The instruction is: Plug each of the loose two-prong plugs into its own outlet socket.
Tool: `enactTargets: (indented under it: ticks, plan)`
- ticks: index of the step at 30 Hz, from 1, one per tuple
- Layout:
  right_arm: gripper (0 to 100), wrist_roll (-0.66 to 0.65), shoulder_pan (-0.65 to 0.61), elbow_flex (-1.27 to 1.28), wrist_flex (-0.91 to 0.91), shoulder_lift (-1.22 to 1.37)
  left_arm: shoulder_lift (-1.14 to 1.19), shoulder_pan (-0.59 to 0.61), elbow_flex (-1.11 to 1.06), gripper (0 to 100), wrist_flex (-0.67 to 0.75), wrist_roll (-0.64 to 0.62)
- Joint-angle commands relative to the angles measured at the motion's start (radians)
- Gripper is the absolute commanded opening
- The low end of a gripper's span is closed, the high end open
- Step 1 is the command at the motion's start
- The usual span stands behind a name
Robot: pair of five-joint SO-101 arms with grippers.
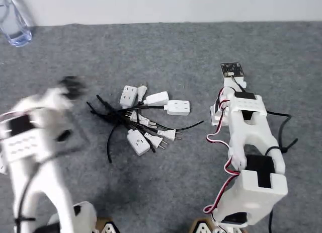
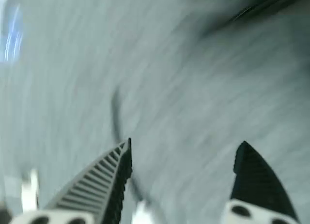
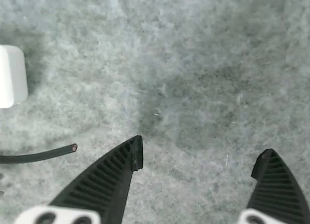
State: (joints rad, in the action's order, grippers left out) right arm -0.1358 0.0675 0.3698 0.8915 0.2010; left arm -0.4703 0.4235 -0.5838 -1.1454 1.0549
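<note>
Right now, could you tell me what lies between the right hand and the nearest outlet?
In the right wrist view, bare carpet and a black cable end lie between hand and outlet.

Fuzzy grey carpet (image 3: 193,64) (matt, rough) under smooth white plastic sockets (image 1: 177,107).

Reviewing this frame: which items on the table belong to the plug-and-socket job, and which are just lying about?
Part of the job:
- white outlet sockets, in a loose pile
- two-prong plugs, not yet plugged in
- black cables, tangled among them

Just lying about:
- clear container, at the far edge, apart from the pile
</note>
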Motion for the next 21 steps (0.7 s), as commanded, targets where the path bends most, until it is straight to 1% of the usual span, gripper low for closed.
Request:
enactTargets:
  ticks: [1, 4, 6, 8, 12, 15, 17, 19, 21]
  plan:
    - [35.7, 0.003, 0.039, -0.009, -0.019, -0.007, -0.115, -0.356, 0.001, 32, -0.034, -0.253]
    - [35.7, 0.006, 0.059, -0.008, -0.047, -0.007, -0.060, -0.431, 0.002, 32, 0.046, -0.496]
    - [35.7, 0.006, 0.061, -0.008, -0.047, -0.007, 0.006, -0.436, 0.010, 32, 0.092, -0.694]
    - [35.7, 0.006, 0.059, -0.008, -0.047, -0.007, 0.086, -0.434, 0.012, 32, 0.126, -0.853]
    - [35.7, 0.005, 0.058, -0.008, -0.047, -0.007, 0.244, -0.443, 0.044, 32, 0.115, -1.069]
    - [35.7, 0.003, 0.056, -0.008, -0.047, -0.007, 0.333, -0.443, 0.090, 32, 0.109, -1.257]
    - [35.7, 0.003, 0.056, -0.008, -0.047, -0.007, 0.364, -0.456, 0.099, 32, 0.094, -1.330]
    - [35.7, 0.003, 0.056, -0.005, -0.062, -0.007, 0.371, -0.493, 0.099, 32, 0.061, -1.324]
    - [35.7, 0.003, 0.056, -0.003, -0.068, -0.007, 0.371, -0.545, 0.096, 32, 0.038, -1.347]
